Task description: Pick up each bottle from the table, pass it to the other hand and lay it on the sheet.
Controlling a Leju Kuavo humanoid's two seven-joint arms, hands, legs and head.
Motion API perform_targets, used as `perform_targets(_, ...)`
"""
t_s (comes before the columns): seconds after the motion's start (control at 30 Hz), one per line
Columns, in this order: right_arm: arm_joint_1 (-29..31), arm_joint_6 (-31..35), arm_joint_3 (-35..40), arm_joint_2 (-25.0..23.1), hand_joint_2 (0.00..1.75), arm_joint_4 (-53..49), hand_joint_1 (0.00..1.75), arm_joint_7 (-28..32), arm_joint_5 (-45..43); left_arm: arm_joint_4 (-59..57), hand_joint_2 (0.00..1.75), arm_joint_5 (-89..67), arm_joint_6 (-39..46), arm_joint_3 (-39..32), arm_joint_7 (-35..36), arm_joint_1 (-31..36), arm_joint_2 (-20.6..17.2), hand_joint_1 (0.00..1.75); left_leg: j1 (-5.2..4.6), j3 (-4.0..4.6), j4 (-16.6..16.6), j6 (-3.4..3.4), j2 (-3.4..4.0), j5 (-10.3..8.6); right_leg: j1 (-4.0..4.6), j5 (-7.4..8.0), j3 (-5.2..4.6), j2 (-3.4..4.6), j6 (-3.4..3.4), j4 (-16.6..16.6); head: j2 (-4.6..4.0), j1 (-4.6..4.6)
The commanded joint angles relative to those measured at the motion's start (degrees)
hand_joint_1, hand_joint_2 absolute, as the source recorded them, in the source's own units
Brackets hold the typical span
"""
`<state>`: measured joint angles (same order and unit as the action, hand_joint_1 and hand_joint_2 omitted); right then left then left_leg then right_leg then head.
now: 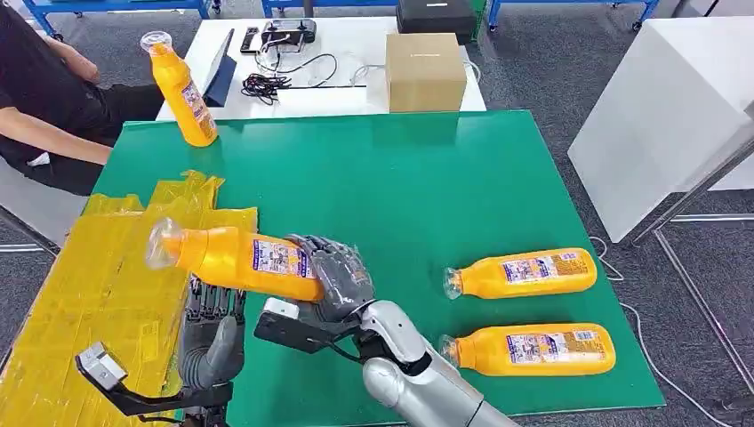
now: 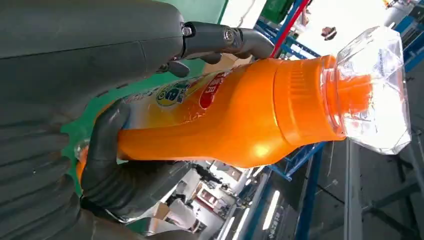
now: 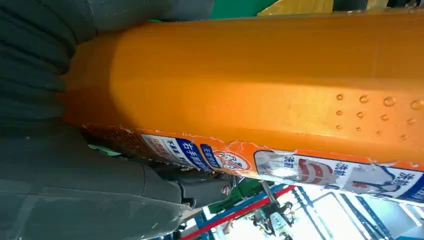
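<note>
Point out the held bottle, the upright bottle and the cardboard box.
Held bottle (image 1: 240, 258), head view, on its orange body by the label.
Upright bottle (image 1: 182, 89), head view, on its orange body.
Cardboard box (image 1: 425, 73), head view, on its front face.

I see two bottles lying near the table's right edge. A third stands at its far-left corner, behind the sheet.
</note>
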<state>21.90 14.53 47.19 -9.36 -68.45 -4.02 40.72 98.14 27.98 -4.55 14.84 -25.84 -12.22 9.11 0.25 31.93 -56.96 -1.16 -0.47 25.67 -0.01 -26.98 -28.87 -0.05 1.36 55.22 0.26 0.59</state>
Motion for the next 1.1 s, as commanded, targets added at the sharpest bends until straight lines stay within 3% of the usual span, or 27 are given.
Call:
perform_targets(0.03, 2.2, -3.5, 9.9, 0.2, 1.75, 3.6, 1.75, 0.3, 2.9, 3.1, 1.75, 2.9, -0.6, -7.6, -1.2, -1.4, 1.5, 0.00, 0.05, -0.15, 0.0, 0.05, 0.22, 0.04, 0.04, 0.03, 0.12, 0.18, 0.02, -0.1, 0.00, -0.02)
perform_targets(0.23, 2.9, -7.6, 16.5, 0.6, 1.75, 1.3, 1.75, 3.2, 1.7, 3.3, 1.75, 2.1, -1.0, -12.0, -0.8, -1.7, 3.3, 0.00, 0.05, -0.15, 0.0, 0.04, 0.18, 0.06, 0.05, 0.00, 0.13, 0.12, 0.02, -0.1, 0.00, -0.02)
perform_targets(0.43, 3.2, -8.8, 18.4, 1.3, 1.75, -1.2, 1.75, 4.1, 0.1, 2.6, 1.75, 2.1, -1.8, -13.1, -0.8, -1.9, 3.8, 0.00, 0.04, -0.07, 0.0, 0.02, 0.05, 0.01, 0.03, 0.00, 0.08, 0.00, 0.02, -0.1, 0.00, 0.00)
perform_targets(1.03, 3.5, -8.7, 17.5, 1.7, 1.75, -1.6, 1.75, 3.0, -2.6, 1.9, 1.75, 1.4, -2.5, -12.7, -0.8, -1.9, 3.8, 0.07, 0.08, -0.18, 0.1, 0.05, 0.03, 0.02, 0.07, 0.00, 0.22, -0.04, 0.03, -0.2, 0.00, 0.00)
perform_targets(1.07, 3.2, -8.5, 17.2, 1.6, 1.75, -1.5, 1.75, 2.9, -2.9, 2.0, 1.75, 1.3, -2.5, -12.6, -0.8, -1.9, 3.7, 1.75, 0.01, -0.07, 0.0, 0.02, -0.02, 0.00, 0.01, -0.01, 0.08, -0.05, 0.02, -0.1, 0.00, 0.00)
perform_targets(1.1, 3.1, -8.1, 16.6, 1.7, 1.75, -1.4, 1.75, 2.7, -3.3, 2.0, 1.75, 1.3, -2.7, -12.5, -0.8, -1.9, 3.7, 1.75, 0.04, -0.10, 0.0, 0.03, 0.00, 0.00, 0.03, 0.00, 0.12, -0.05, 0.03, -0.1, 0.00, 0.00)
